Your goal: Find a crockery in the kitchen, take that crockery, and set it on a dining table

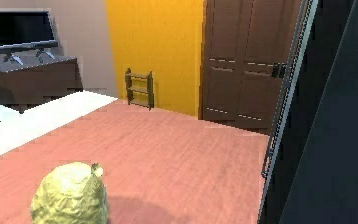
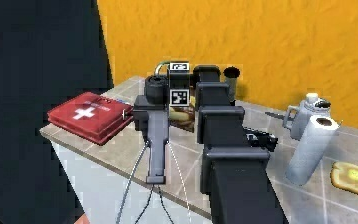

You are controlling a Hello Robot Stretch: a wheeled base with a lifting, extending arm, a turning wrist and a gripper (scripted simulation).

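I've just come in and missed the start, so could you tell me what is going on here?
A Stretch robot is after crockery for a dining table. Its arm extends toward a counter, the tool near a red box with a white cross. A paper roll stands farther right. I cannot tell whether the tool holds anything. Ahead are a brown door and a yellow wall.
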